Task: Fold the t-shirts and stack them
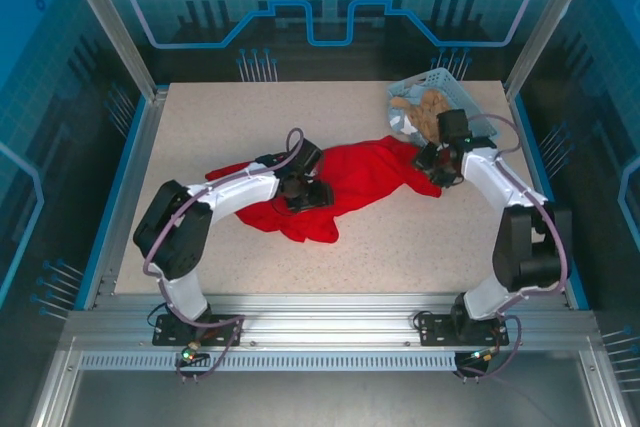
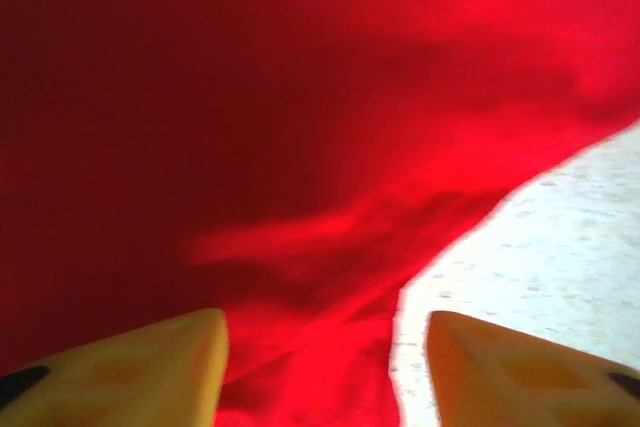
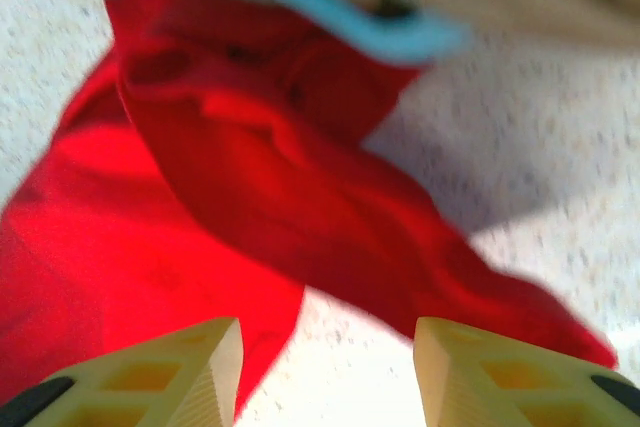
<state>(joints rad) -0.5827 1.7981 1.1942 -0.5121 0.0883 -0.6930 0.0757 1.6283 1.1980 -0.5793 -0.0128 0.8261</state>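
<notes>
Judged from the layout, the task is only beginning. The red t-shirt (image 1: 345, 182) is lying crumpled and unfolded at the centre of the desk (image 1: 400, 257), and no stack is forming. A tan garment (image 1: 420, 107) is sitting in the blue basket (image 1: 445, 79) at upper right.

The left claw (image 1: 303, 190) is hovering at the shirt's left part, released. The right claw (image 1: 437, 162) is standing released at the shirt's right end.

Both wrist views are blurring. Sleeves and collar are hard to separate within the folds.

I see speckled beige table (image 1: 400, 257) with blue side edges. Crumpled red t-shirt (image 1: 350, 182) lies across middle, one end reaching right. Pale blue lattice basket (image 1: 440, 75) stands at far right corner, just beside that end.
</notes>
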